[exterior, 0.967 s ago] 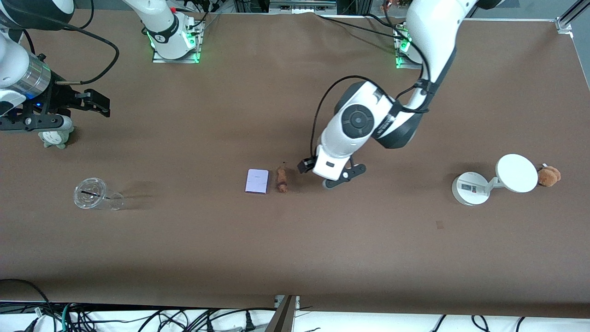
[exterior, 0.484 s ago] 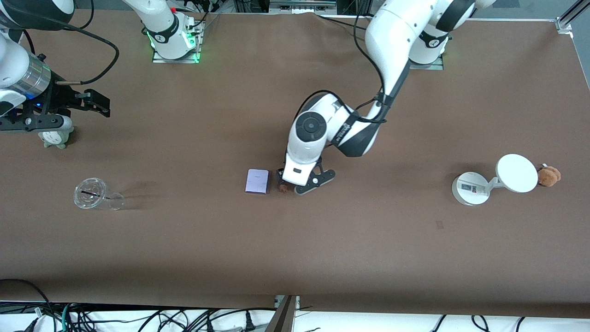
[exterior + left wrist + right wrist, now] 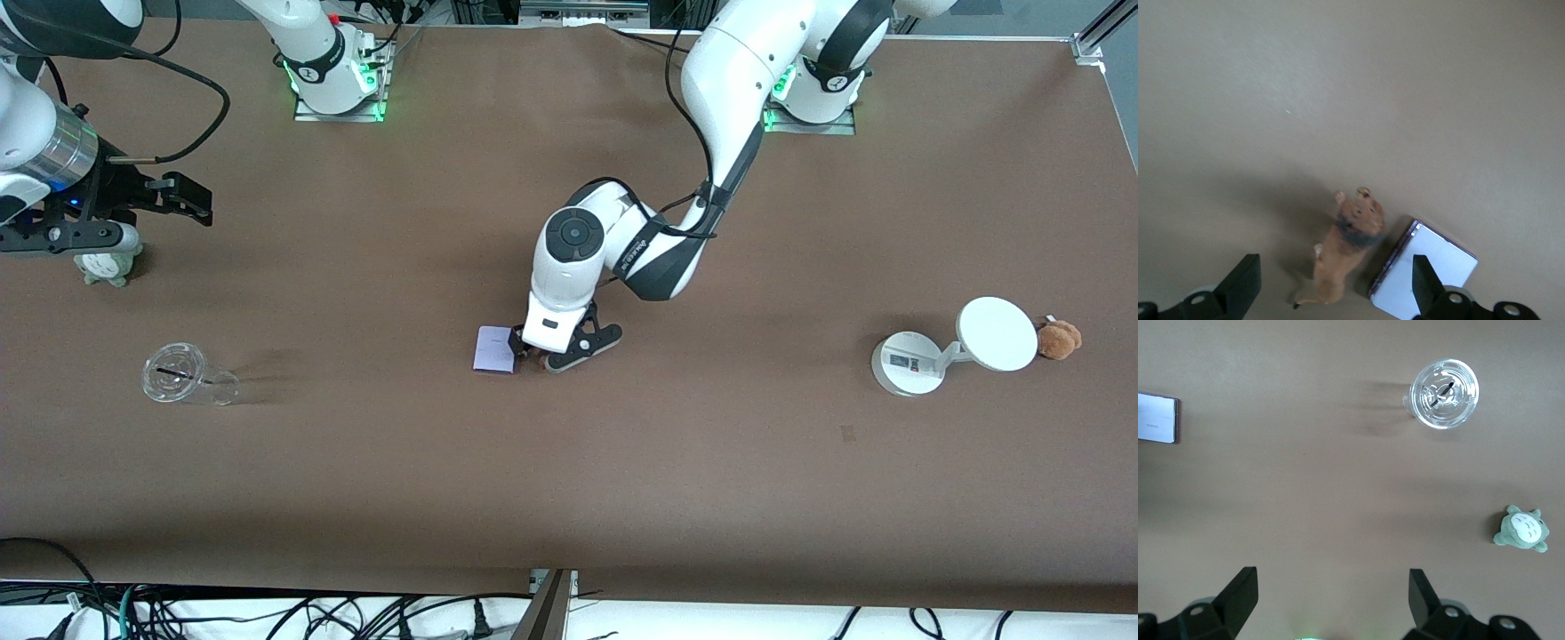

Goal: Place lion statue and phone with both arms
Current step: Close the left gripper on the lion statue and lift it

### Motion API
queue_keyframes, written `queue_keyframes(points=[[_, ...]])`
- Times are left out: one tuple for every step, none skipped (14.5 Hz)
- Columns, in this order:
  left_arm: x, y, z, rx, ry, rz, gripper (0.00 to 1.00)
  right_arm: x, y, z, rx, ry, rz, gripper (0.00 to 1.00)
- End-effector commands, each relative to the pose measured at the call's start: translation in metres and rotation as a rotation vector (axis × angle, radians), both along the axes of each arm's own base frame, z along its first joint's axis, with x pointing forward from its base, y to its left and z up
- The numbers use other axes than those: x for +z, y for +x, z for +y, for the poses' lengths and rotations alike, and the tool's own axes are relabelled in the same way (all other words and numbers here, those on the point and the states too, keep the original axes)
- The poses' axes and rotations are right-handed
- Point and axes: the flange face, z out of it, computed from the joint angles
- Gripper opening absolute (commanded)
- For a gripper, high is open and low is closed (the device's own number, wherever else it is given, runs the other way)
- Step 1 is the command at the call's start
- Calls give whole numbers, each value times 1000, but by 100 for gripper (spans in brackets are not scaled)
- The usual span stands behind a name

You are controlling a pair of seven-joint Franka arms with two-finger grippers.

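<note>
The lion statue (image 3: 1348, 250), a small reddish-brown figurine with a darker mane and thin tail, lies on the brown table beside the phone (image 3: 1425, 277). The phone (image 3: 496, 349) is a flat pale lavender rectangle near the table's middle. My left gripper (image 3: 536, 353) is open and low over the lion, which it hides almost wholly in the front view. In the left wrist view the left gripper (image 3: 1335, 293) has one finger on each side of the lion, one of them over the phone's edge. My right gripper (image 3: 89, 236) waits open and empty at the right arm's end of the table, and it also shows in the right wrist view (image 3: 1331, 603).
A clear plastic cup (image 3: 182, 378) stands upright toward the right arm's end. A small green plush (image 3: 108, 267) sits under the right gripper. A white round-based stand with disc (image 3: 916, 360) and a tan plush toy (image 3: 1060, 339) stand toward the left arm's end.
My left gripper has moved toward the right arm's end, from beside the lion to over it. The right arm has not moved.
</note>
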Motion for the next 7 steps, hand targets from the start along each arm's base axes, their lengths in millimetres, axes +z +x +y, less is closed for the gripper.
queue_keyframes(points=[[-11, 7, -8, -8, 2, -40, 100, 5, 2, -1, 8, 7, 0, 100], [-11, 8, -8, -14, 3, -45, 100, 6, 1, -1, 8, 7, -1, 100], [-11, 10, -7, -25, -2, -58, 100, 6, 1, -1, 9, 7, -1, 100], [-10, 11, -7, -44, -2, -67, 100, 5, 2, -1, 9, 7, 0, 100], [-13, 11, -7, -56, 2, -65, 100, 5, 2, -1, 8, 7, 0, 100], [-16, 10, -6, -60, 6, -63, 100, 5, 2, -1, 8, 7, 0, 100], [-20, 11, -5, -61, 13, -63, 100, 6, 1, -1, 8, 7, -1, 100]])
